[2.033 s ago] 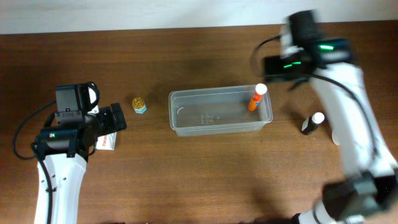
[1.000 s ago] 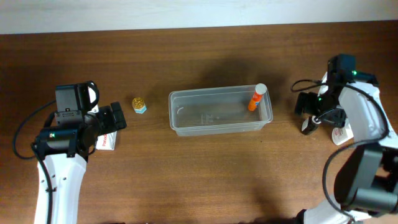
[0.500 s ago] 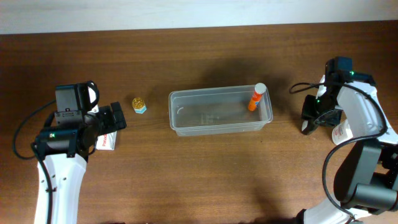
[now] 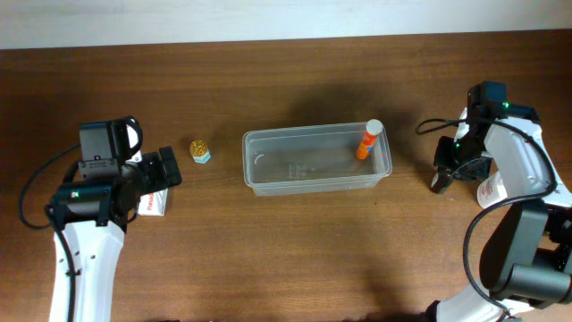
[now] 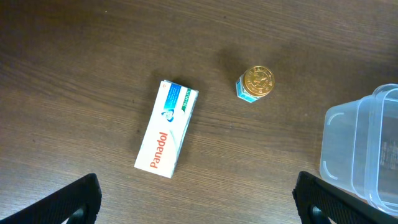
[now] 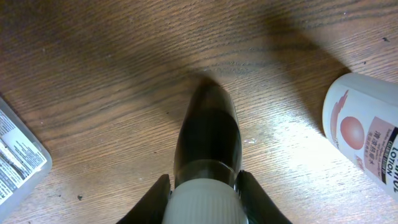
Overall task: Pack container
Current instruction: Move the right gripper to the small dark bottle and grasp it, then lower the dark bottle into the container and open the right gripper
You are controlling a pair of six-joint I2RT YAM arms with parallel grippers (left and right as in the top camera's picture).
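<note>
The container [image 4: 313,185], a clear tub, sits mid-table with an orange tube [image 4: 368,139] leaning in its right end. To its right stands a small dark bottle [image 6: 208,137] with a white cap. My right gripper [image 6: 204,202] is closing on it, one finger on each side of the cap. From overhead that gripper [image 4: 444,175] hides most of the bottle. My left gripper [image 5: 200,205] hangs open over bare wood at the left. The container's end [image 5: 367,155] lies to its right.
A white Panadol box [image 5: 168,127] and a small gold-lidded jar [image 5: 256,83] lie near the left gripper [image 4: 165,170]. A white lotion bottle [image 6: 367,134] lies just right of the dark bottle. Its place overhead is [image 4: 493,190].
My right arm came down from just right of the container to the dark bottle, and its fingers are closing on the cap. The left arm has not moved.
</note>
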